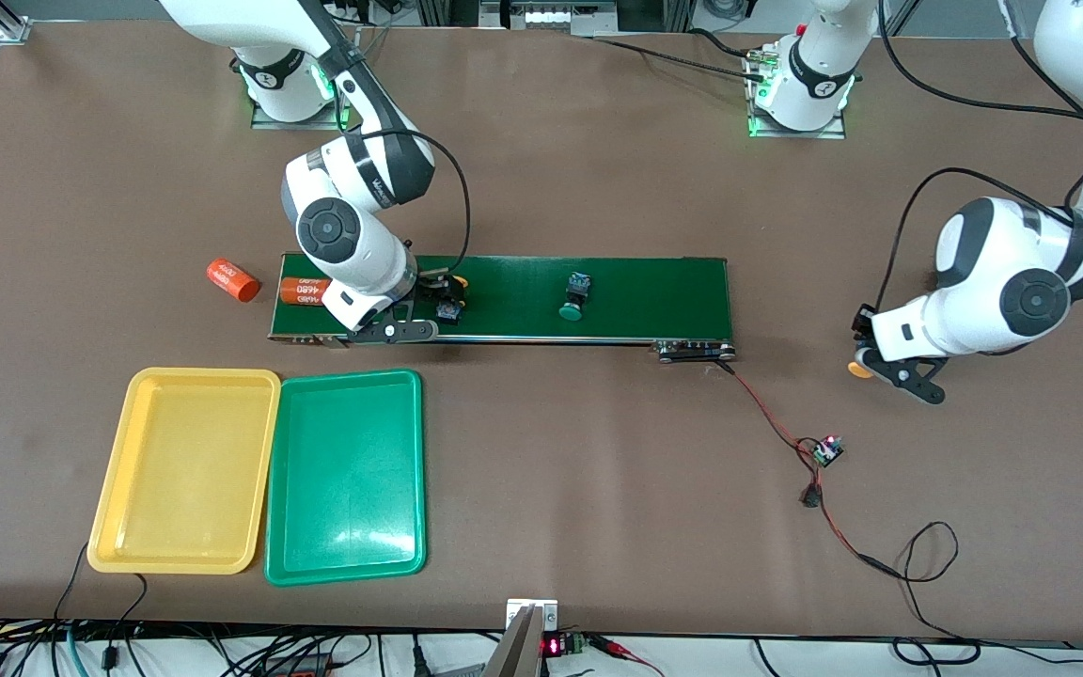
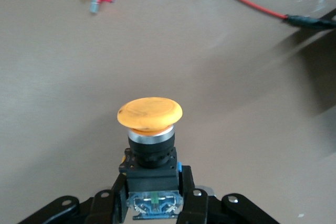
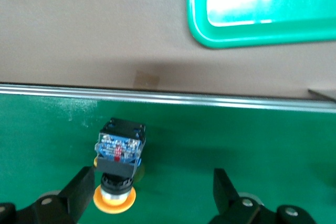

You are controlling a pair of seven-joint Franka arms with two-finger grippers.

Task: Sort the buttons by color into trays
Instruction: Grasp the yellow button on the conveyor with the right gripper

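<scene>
Here, left pincer (image 2: 155, 203) clamping a yellow button (image 2: 150, 145) over the open desk (image 1: 598, 489), right pincer (image 3: 152, 192) wide open, straddling another yellow button (image 3: 118, 166) on the belt (image 1: 645, 301) end.

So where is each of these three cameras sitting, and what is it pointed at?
Front view: high across the table, facing both arms, conveyor belt and trays.
Left wrist view: on the left arm, looking past its left gripper shut on a yellow-capped button.
Right wrist view: over the belt; open right gripper around another yellow button.
Shared: green tray.
</scene>
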